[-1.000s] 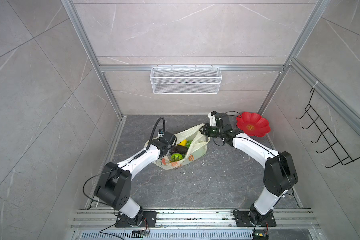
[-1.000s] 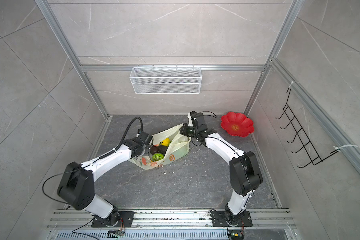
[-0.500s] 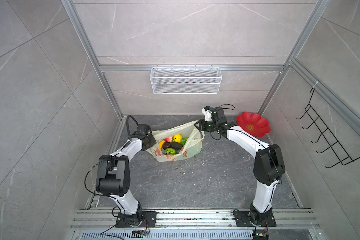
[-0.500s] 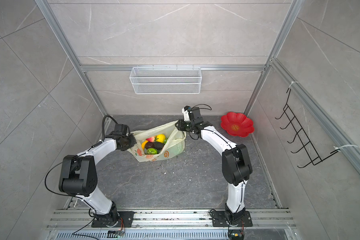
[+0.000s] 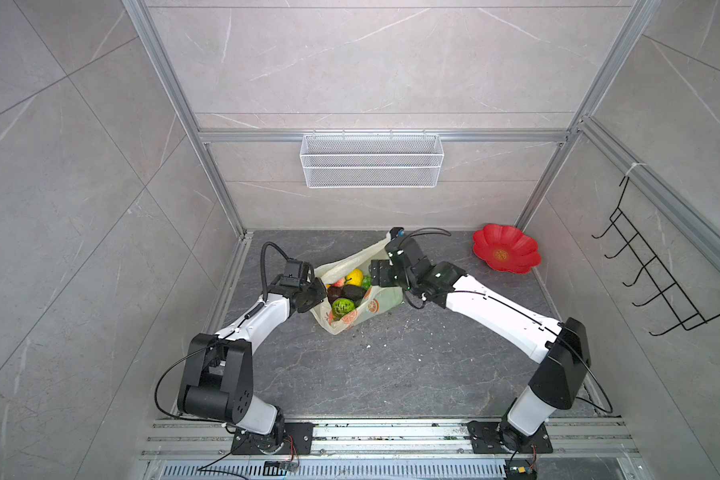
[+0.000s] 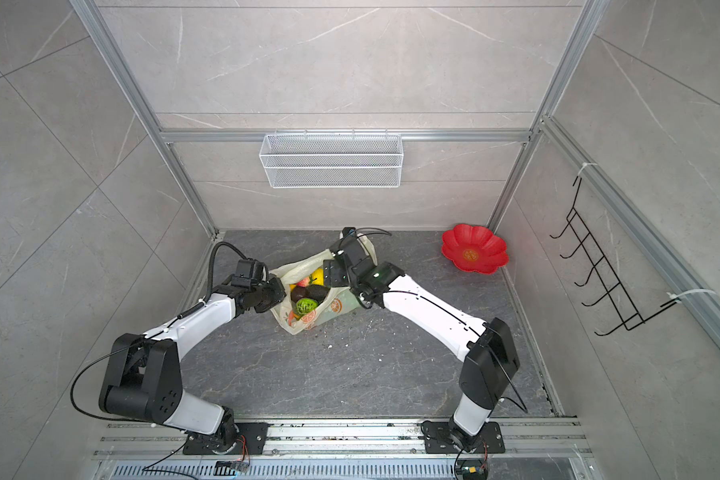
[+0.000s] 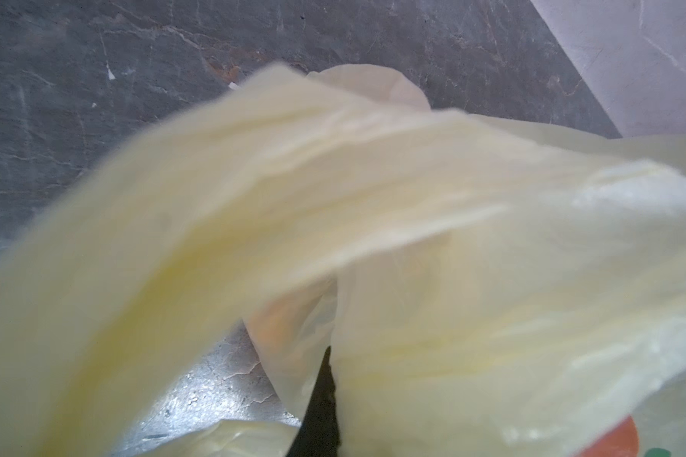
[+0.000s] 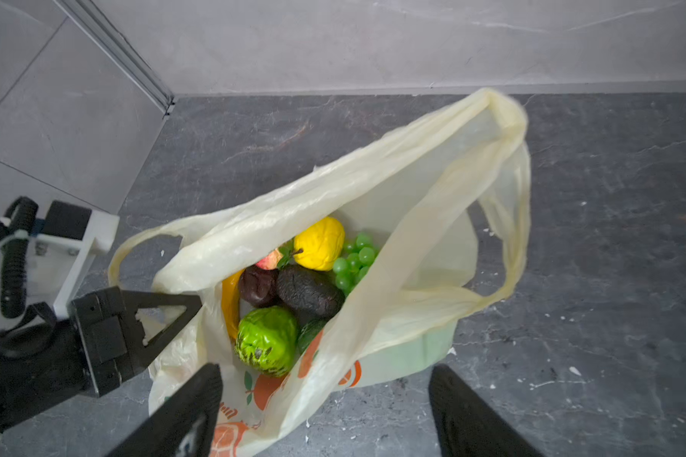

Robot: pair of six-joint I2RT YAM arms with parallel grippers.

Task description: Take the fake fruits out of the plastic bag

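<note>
In both top views, found no brand or legible label; made out only orange fruit pictures on the plastic bag (image 5: 387, 300), slumped mouth-up on the grey floor (image 5: 391, 374) left of centre, toward the far wall. Saw the fake fruits (image 5: 348, 293) inside it. Placed the left gripper (image 5: 317, 289) at the bag's left rim, jaws together on the plastic, and the right gripper (image 5: 376, 273) just above the right side of the mouth. Noted a red plate (image 5: 506, 253) in the far right corner, well apart from the bag, a wire basket (image 5: 371, 160) on the far wall and a hook rack (image 5: 657, 286) on the right wall.

Against half a second earlier: found the right gripper off the far handle and drawn nearer, over the bag; found the left gripper at the left rim as before, and the bag in much the same spot.

Left wrist: saw blurred pale-yellow plastic bag (image 7: 373, 205) filling the view, a dark fingertip (image 7: 321, 411) against a fold, and a scrap of orange print at one edge; read nothing.

Right wrist: saw the fingers (image 8: 191, 407) of the right gripper (image 8: 325, 370) spread wide, gripping nothing, over the open bag. Picked out a yellow knobbly fruit (image 8: 319, 247), green grape bunch (image 8: 355, 261), dark brown ones (image 8: 307, 292), green bumpy ball (image 8: 266, 340) and yellow banana (image 8: 230, 304), all inside. Spotted small orange writing (image 8: 230, 413) beside the printed oranges, too blurred to read. Saw the left gripper (image 8: 193, 308) pinching the rim and the far handle (image 8: 507, 158) loose and upright.
</note>
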